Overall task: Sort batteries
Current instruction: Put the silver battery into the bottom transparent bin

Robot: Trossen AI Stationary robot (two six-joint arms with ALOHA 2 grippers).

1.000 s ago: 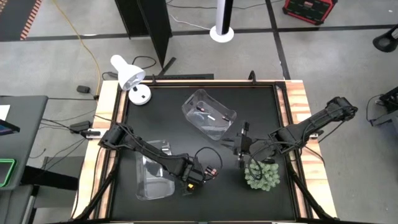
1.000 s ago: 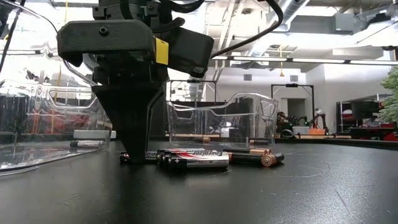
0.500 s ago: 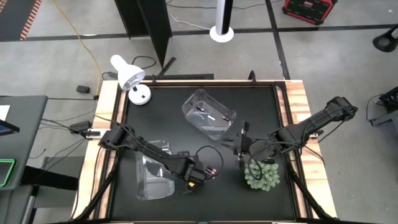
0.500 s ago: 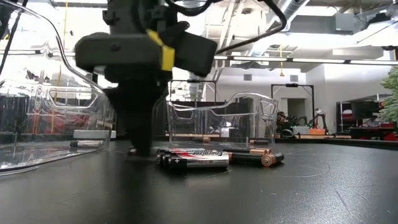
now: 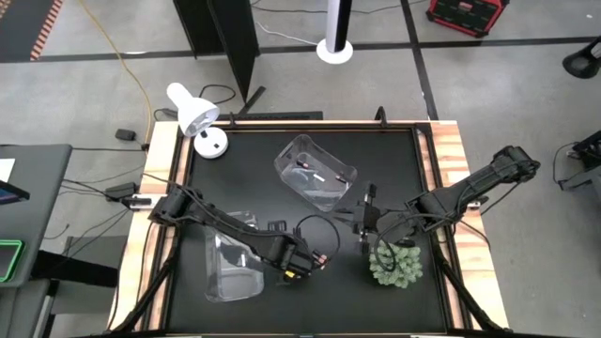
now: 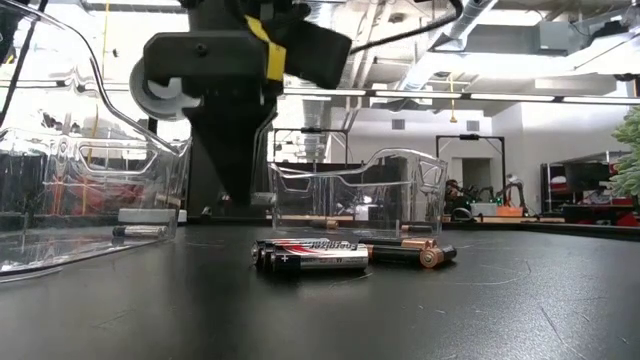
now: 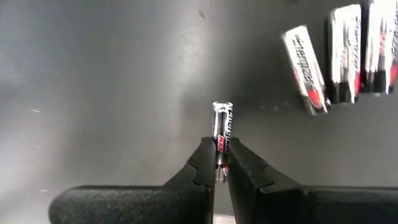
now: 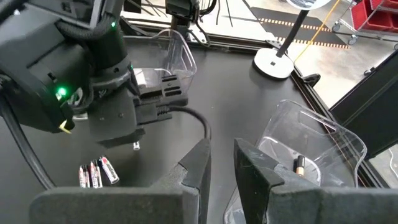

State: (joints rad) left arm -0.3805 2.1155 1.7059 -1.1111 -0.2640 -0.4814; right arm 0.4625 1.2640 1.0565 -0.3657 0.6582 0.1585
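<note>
My left gripper (image 5: 299,264) is shut on a silvery-white battery (image 7: 222,127), above the table beside the near clear bin (image 5: 231,255). Several more batteries lie on their sides on the table next to it: silvery ones (image 6: 312,256) and dark, copper-ended ones (image 6: 412,253). They also show in the left wrist view (image 7: 339,56). The far clear bin (image 5: 315,172) holds a few batteries (image 8: 298,165). My right gripper (image 8: 221,155) is a little open and empty, and waits right of the far bin (image 5: 362,223). My left gripper pinches the silvery battery by one end (image 7: 221,157) between its two fingers. The fingers point down and the battery lies level across them. The battery's other end (image 7: 222,108) sticks out beside the fingertips. It is lifted clear of the table.
A green plant ball (image 5: 395,265) sits at the near right under the right arm. A white desk lamp (image 5: 199,117) stands at the far left corner. The near bin holds a battery (image 6: 140,230). Bare black tabletop lies between the bins and along the near edge.
My left gripper has risen from the tabletop beside the battery pile. The rest of the pile has stayed where it was.
</note>
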